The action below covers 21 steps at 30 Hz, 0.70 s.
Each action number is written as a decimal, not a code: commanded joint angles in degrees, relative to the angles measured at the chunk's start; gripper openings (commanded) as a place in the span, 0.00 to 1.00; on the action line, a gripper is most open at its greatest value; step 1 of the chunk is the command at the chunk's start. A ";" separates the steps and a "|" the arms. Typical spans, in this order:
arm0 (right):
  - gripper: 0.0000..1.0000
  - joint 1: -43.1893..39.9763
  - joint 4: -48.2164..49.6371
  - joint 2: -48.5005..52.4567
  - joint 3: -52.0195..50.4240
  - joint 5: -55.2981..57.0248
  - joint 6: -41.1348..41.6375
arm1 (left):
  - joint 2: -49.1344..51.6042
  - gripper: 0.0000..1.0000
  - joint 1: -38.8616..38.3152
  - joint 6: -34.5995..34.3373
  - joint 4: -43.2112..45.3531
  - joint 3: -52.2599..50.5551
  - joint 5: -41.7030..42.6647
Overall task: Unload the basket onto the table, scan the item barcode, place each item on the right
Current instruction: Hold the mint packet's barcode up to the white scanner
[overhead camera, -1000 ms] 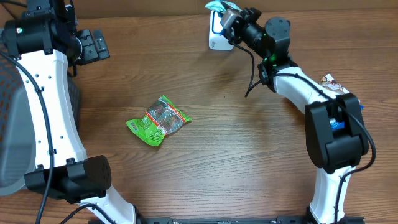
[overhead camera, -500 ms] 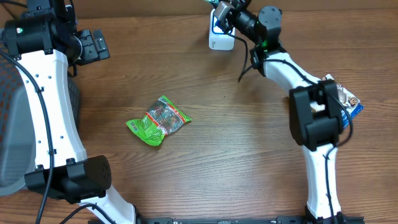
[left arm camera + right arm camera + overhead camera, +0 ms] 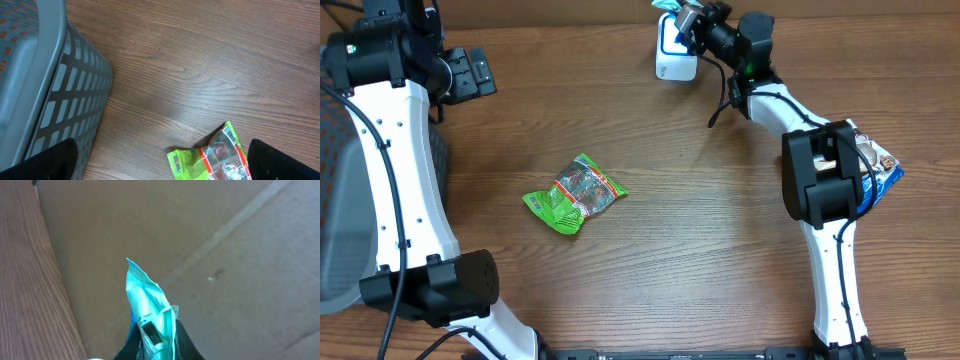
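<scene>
The right gripper (image 3: 686,18) is clamped on a teal packet (image 3: 145,301), held just beyond the far edge of the white scanner (image 3: 673,57). The left gripper (image 3: 470,72) hangs with its jaws wide apart and empty, well apart from the scanner. The likely failure is a missed read: a small barcode-like patch sits low on the packet, right at the fingers, so they may cover it or it may face away from the scanner. The thin pinch could also let the packet slip. The overhead view cuts the packet off at the frame's top. The scanner's window is not visible, and neither is the packet's far side.
</scene>
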 commanded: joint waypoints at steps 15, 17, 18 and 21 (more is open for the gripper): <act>0.04 -0.33 1.36 0.83 2.23 0.02 -1.73 | 0.57 1.00 -0.42 1.07 0.02 0.26 0.28; 0.04 -0.33 1.77 0.83 2.23 0.00 -1.73 | 0.57 1.00 -0.42 1.07 0.02 0.26 0.28; 0.04 -0.33 1.88 0.83 2.23 0.00 -1.73 | 0.57 1.00 -0.42 1.07 0.02 0.26 0.28; 0.04 -0.33 2.12 0.83 2.23 -0.85 -1.68 | 0.57 1.00 -0.42 1.07 0.02 0.26 0.28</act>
